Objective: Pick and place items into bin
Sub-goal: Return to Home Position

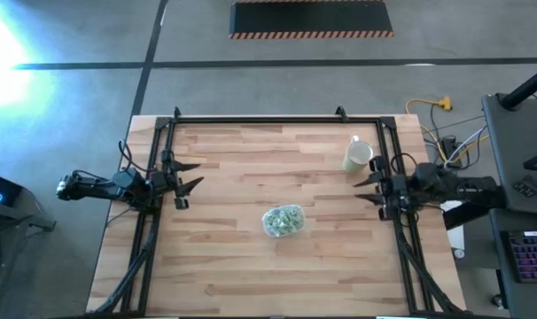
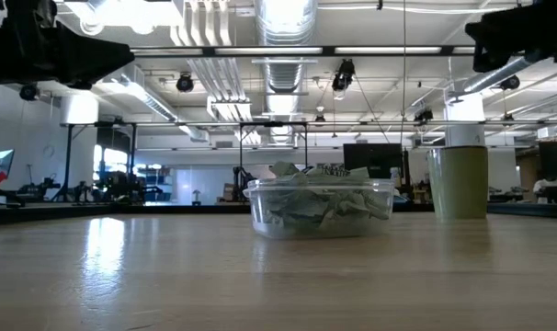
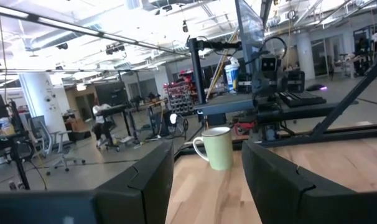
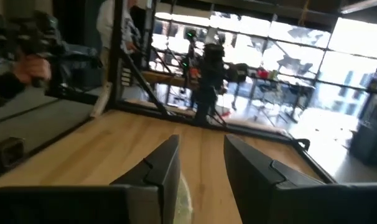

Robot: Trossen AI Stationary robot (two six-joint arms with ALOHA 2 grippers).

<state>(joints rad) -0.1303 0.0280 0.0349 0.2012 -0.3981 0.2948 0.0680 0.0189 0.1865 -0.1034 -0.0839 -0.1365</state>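
The bin (image 1: 283,221), a small clear plastic tub, stands on its base near the middle of the wooden table (image 1: 251,275). Pale-green and whitish wrapped items (image 2: 320,198) fill it and are heaped to its rim. No loose items show on the wood. My left gripper (image 1: 190,175) hangs open at the table's left edge, pointing level toward the right, far from the bin. My right gripper (image 1: 366,189) hangs open at the right edge, pointing left, beside the mug. Both wrist views show nothing between the fingers of my left gripper (image 3: 207,177) or my right gripper (image 4: 201,142).
A pale-green mug (image 1: 357,156) stands upright at the far right of the table, close to my right gripper, and shows as the mug (image 3: 216,148) in the left wrist view. A black frame (image 1: 277,119) runs round the table's edges. A person (image 4: 117,25) stands beyond the table.
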